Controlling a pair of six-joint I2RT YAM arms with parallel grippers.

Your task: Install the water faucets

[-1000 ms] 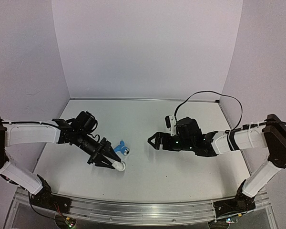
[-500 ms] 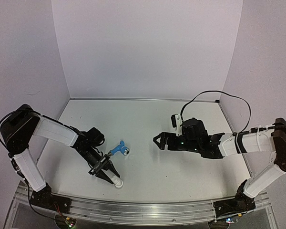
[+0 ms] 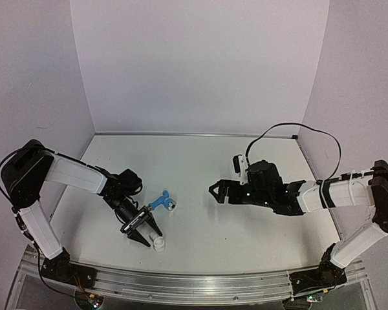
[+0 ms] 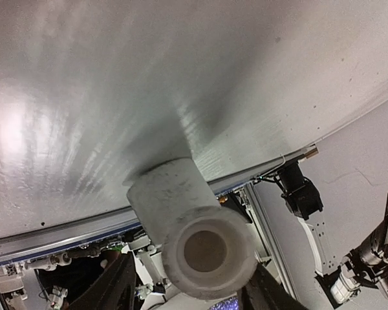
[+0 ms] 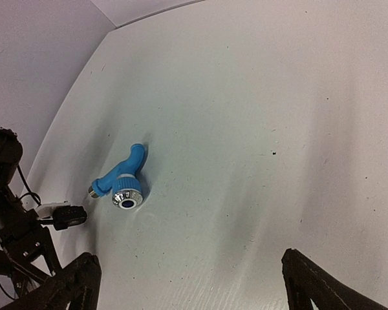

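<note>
The light-blue water faucet lies on its side on the white table, its silvery knob toward the right arm; it also shows in the right wrist view. My left gripper is low near the table's front edge. A small white cylindrical fitting stands between its parted fingers. In the left wrist view the fitting fills the space by my left gripper, with a gap at the left finger. My right gripper hovers open to the right of the faucet, with nothing between its fingers.
White walls close the table at the back and sides. An aluminium rail runs along the front edge, just in front of the fitting. The right arm's black cable loops above the back right.
The left arm lowered the white fitting onto the table, and its jaws have now parted around it. The right arm shifted slightly right, then stayed still. The faucet has not moved.
</note>
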